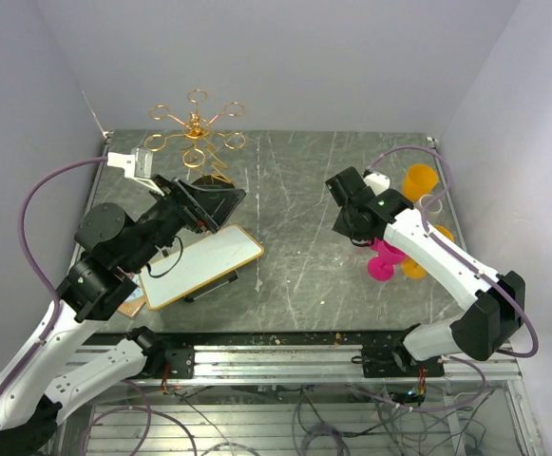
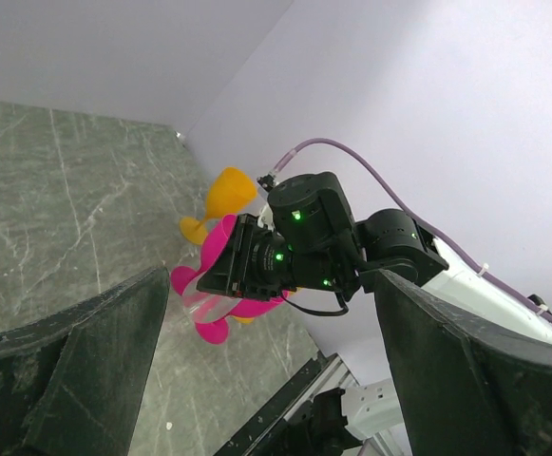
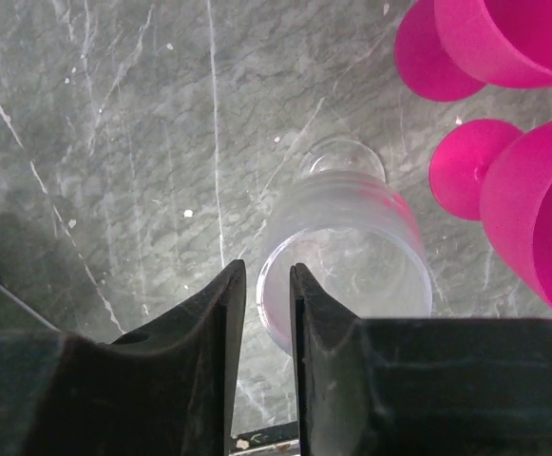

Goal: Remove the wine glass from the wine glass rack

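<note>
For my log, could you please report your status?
Left gripper open, empty. Right gripper opening around clear wine glass rim, beside pink glasses. Wine glass rack loops look empty.

One gold wine glass rack [image 1: 196, 123], far left. One white board [image 1: 200, 265], near left. On the right: two pink glasses [image 3: 504, 38] [image 3: 542, 218], two clear wine glasses [image 3: 347, 252], and seemingly two orange glasses [image 1: 420, 180] [image 1: 414, 269], partly hidden.
</note>
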Tool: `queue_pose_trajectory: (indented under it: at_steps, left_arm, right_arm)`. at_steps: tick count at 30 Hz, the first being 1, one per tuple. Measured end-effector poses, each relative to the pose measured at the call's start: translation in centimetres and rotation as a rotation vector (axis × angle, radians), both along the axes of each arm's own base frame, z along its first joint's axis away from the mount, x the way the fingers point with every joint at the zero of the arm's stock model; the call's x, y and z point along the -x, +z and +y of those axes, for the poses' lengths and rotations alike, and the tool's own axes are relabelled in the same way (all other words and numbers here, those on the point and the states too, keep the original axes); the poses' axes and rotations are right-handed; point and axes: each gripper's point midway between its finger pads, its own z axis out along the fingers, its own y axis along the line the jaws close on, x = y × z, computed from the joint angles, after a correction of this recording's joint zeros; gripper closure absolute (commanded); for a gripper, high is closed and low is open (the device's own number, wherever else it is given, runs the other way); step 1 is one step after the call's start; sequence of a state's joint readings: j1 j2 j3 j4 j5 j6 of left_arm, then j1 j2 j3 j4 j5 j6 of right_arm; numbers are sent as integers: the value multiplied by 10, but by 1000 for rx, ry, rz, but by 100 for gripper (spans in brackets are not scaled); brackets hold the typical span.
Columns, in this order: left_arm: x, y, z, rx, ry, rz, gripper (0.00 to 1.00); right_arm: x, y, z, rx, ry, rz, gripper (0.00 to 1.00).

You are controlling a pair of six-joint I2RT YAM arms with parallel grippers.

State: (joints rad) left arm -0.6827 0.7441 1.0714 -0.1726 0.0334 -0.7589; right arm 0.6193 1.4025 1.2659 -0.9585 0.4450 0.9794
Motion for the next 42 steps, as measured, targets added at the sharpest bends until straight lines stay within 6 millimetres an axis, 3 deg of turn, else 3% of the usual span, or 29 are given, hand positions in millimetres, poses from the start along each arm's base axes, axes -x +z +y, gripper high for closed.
queue_pose_trajectory:
  at_steps: [6, 14, 22, 27, 31, 36, 42]
  left_arm:
    - [2, 2, 4, -14, 11, 7, 1]
    - [1, 4, 9, -13, 32, 12, 1]
    - [-8, -5, 4, -25, 45, 46, 1]
    - [-20, -18, 1, -62, 74, 80, 1]
    - [-27, -22, 2, -108, 102, 98, 1]
    - [-24, -1, 14, -110, 139, 58, 1]
    - [-8, 56, 36, -76, 181, -44, 1]
  right_arm:
    - [-4, 6, -2, 10, -4, -20, 38]
    - [-5, 37, -2, -26, 6, -91, 2]
    - [2, 93, -10, -91, 70, -265, 0]
    - [5, 147, -7, -130, 223, -473, 0]
    - [16, 191, -20, -142, 241, -635, 0]
    - [33, 241, -43, -128, 236, -790, 0]
    - [62, 307, -74, -144, 196, -963, 0]
